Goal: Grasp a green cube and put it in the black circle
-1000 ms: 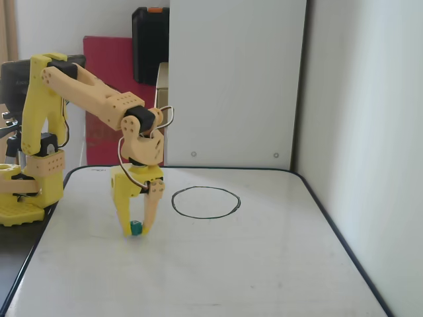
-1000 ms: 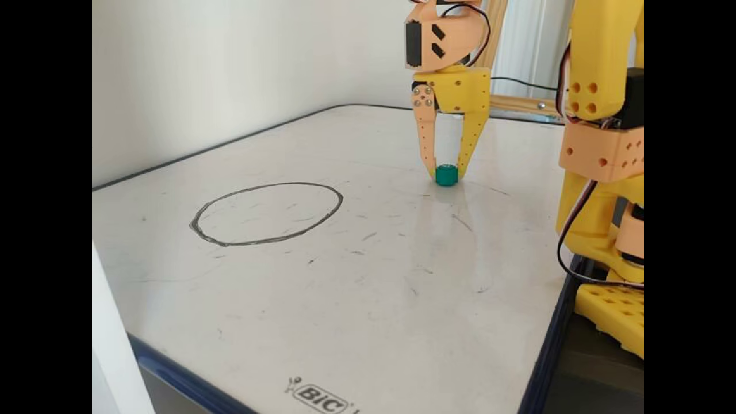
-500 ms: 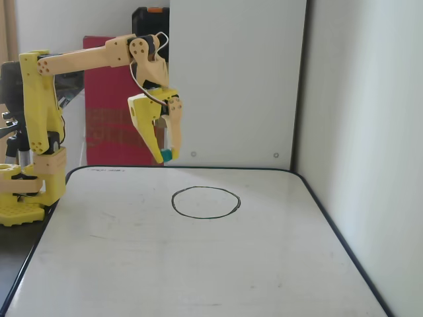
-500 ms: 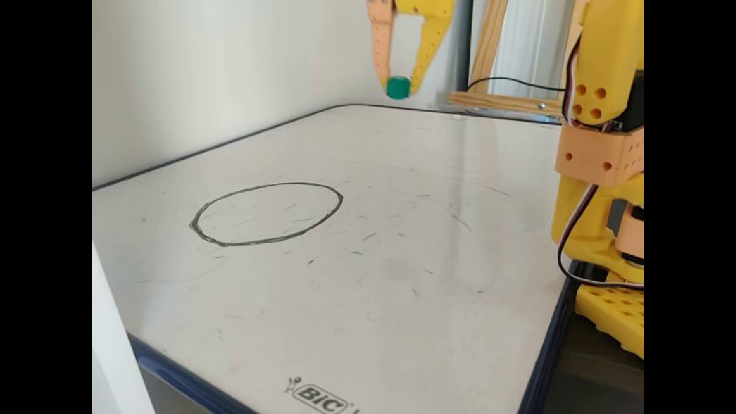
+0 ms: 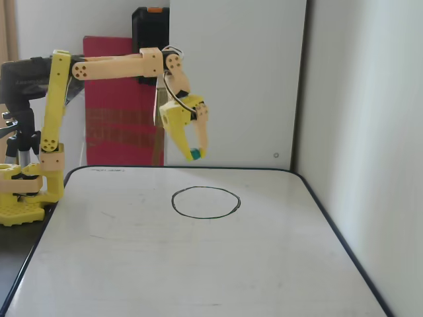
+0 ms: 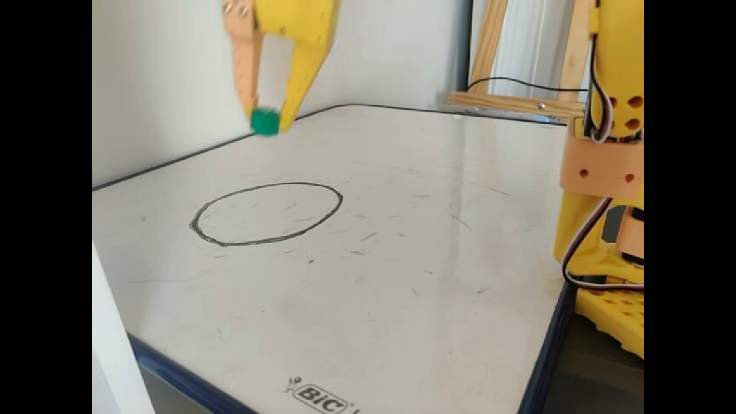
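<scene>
My gripper [image 5: 195, 154] is shut on a small green cube [image 5: 195, 154] and holds it in the air above the white board, over the far side of the black circle [image 5: 205, 202]. In the other fixed view the green cube [image 6: 264, 121] sits pinched between the yellow and the orange fingertips of the gripper [image 6: 265, 119], well above the board and over the drawn circle [image 6: 267, 213]. The circle is empty.
The white board [image 5: 198, 264] has a dark rim [image 6: 552, 339]. The arm's yellow base [image 5: 23, 198] stands at the board's left edge in one fixed view and at the right [image 6: 609, 230] in the other. A white wall [image 5: 370, 132] borders one side.
</scene>
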Controlling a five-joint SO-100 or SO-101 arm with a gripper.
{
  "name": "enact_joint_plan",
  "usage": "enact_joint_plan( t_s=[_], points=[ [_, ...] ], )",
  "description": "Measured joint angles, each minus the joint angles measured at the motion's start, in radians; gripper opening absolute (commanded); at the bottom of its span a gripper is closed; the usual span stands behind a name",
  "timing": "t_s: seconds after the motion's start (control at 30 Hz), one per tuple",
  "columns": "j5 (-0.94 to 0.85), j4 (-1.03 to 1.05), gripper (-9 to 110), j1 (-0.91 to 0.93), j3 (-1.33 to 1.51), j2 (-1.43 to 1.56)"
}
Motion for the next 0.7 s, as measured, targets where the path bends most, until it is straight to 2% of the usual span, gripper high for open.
enact_joint_plan(
  t_s=[0.27, 0.7],
  points=[
    [-0.002, -0.064, 0, 0.028, -0.098, -0.216],
    [-0.04, -0.106, 0, 0.097, -0.121, -0.298]
  ],
)
